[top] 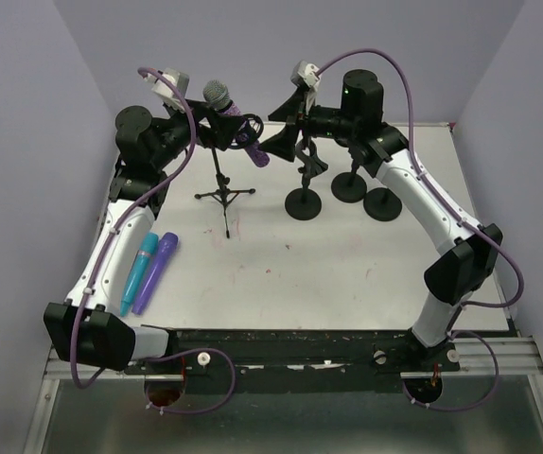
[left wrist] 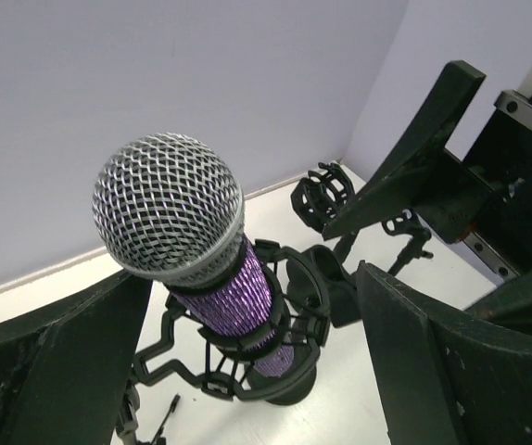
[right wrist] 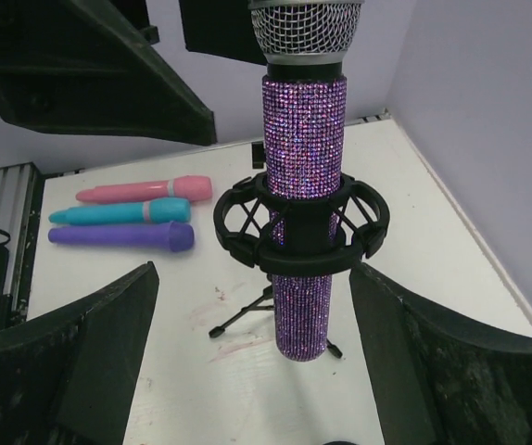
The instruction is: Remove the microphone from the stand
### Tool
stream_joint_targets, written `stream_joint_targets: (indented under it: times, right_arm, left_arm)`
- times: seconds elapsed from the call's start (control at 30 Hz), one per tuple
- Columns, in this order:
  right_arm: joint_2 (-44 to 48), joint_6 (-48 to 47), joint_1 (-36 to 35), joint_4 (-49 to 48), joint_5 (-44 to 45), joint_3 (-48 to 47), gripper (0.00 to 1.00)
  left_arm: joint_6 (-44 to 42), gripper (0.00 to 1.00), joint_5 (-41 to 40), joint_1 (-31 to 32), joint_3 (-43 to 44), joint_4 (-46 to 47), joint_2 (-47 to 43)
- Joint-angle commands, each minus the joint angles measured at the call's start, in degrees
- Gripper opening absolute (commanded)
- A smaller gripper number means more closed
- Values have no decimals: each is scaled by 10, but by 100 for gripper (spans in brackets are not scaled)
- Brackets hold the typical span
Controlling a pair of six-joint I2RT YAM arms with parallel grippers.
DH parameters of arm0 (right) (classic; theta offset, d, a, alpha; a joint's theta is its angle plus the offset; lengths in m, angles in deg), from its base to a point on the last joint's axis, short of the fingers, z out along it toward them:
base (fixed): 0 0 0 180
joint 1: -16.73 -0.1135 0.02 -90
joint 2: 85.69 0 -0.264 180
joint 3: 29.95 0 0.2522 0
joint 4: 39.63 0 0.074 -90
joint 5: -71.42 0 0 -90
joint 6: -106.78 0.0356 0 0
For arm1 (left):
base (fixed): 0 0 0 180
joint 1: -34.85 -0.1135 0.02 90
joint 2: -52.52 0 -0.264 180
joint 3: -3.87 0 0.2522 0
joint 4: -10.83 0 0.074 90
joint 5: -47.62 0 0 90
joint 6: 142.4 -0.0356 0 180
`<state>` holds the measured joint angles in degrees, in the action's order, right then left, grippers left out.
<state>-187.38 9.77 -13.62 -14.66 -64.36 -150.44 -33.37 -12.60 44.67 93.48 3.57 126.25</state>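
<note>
The microphone (top: pixel 238 128) has a silver mesh head and a glittery purple body. It sits tilted in the black shock mount (right wrist: pixel 301 227) of a tripod stand (top: pixel 224 195). My left gripper (left wrist: pixel 247 371) is open, one finger (left wrist: pixel 57 371) on each side of the microphone (left wrist: pixel 238 297) just below the head, not touching it. My right gripper (right wrist: pixel 257 362) is open too, its fingers (right wrist: pixel 461 371) still short of the microphone, just to the right of the mount. In the top view the left gripper (top: pixel 213 121) is at the head end and the right gripper (top: pixel 276 147) at the tail end.
Pink (right wrist: pixel 145 191), teal (right wrist: pixel 122 212) and purple (right wrist: pixel 122 236) microphones lie side by side on the table's left. Three black stands with round bases (top: pixel 303 203) (top: pixel 349 186) (top: pixel 383 203) stand at the back right, under the right arm. Lilac walls close the back and sides.
</note>
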Motion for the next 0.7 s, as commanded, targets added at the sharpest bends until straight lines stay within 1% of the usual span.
stream_joint_targets:
  times: [0.0,0.2,0.33,0.53,0.63,0.67]
  right_arm:
    - [-25,6,-18,-33,3,-30,91]
    - [-86,-4,-56,-41,75,-89,90]
    - [-115,-12,-72,-43,118,-103,89]
    - [-123,-12,-78,-47,176,-95,86]
    - [-121,-16,-78,-53,202,-87,85]
    - [-122,-19,-78,-53,209,-86,85]
  left_arm:
    - [33,98,-13,-2,37,40,32]
    - [28,98,-17,-1,43,40,55]
    - [15,87,-12,0,43,44,67]
    - [3,63,-7,1,49,44,81]
    - [4,43,13,1,51,47,81]
    - [7,35,17,2,51,47,82]
